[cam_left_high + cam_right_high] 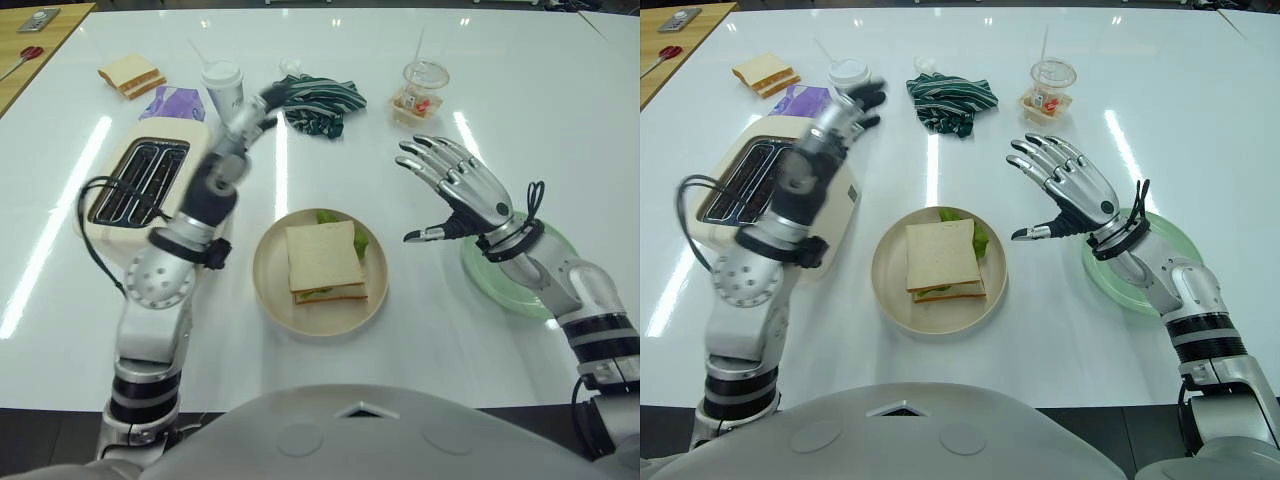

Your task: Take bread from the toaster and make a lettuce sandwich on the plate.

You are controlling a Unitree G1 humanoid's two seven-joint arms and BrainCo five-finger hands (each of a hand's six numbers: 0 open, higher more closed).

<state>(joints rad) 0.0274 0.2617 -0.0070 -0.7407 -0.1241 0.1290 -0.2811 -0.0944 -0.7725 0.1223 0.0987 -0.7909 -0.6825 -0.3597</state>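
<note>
A beige plate (pixel 268 277) sits at the table's near centre with a finished sandwich (pixel 324 257) on it: two white bread slices with green lettuce (pixel 357 240) poking out at the far right. The cream toaster (pixel 112 236) stands to the left, its two slots dark. My left hand (pixel 852 108) hangs blurred above the toaster's far right corner, beside a lidded paper cup (pixel 222 83), fingers loosely extended and holding nothing. My right hand (pixel 457 186) hovers open to the right of the plate, palm facing left, fingers spread.
A pale green plate (pixel 497 286) lies under my right wrist. Further back are a striped green cloth (pixel 320 103), a clear plastic cup (pixel 425 90), a purple packet (pixel 172 103) and spare bread slices (pixel 130 75). My left arm's black cord (pixel 98 262) loops over the toaster.
</note>
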